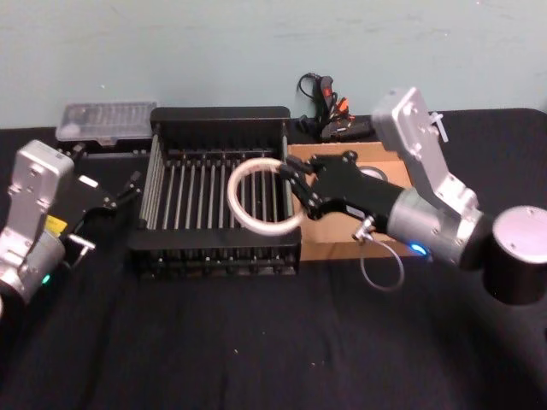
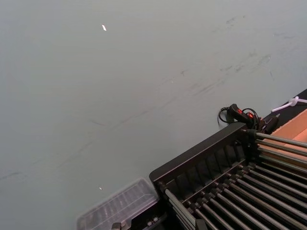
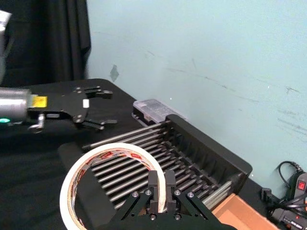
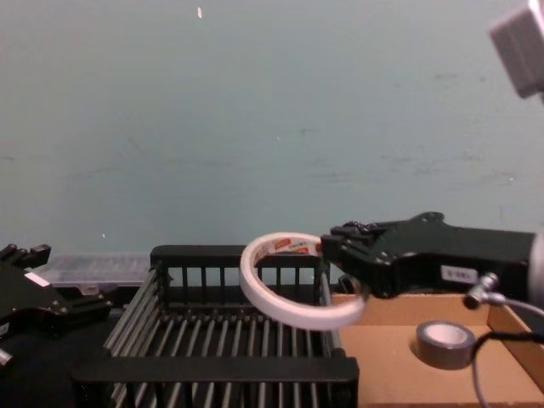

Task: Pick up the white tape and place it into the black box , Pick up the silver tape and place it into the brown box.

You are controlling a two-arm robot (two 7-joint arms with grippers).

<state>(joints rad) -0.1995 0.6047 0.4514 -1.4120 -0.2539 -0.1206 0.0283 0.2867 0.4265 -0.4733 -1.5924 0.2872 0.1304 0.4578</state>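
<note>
In the centre of the head view we see the crate [image 1: 214, 201], with the tray [image 1: 342, 243] just beside it on the right. Our right gripper [image 1: 297, 190] reaches in from the right and pinches the white tape [image 1: 263, 198] by its rim, holding it tilted above the crate's right half. The left gripper [image 1: 111, 201] sits spread open at the left edge. The silver tape [image 4: 445, 343] lies flat in the tray, lower right of the chest view.
</note>
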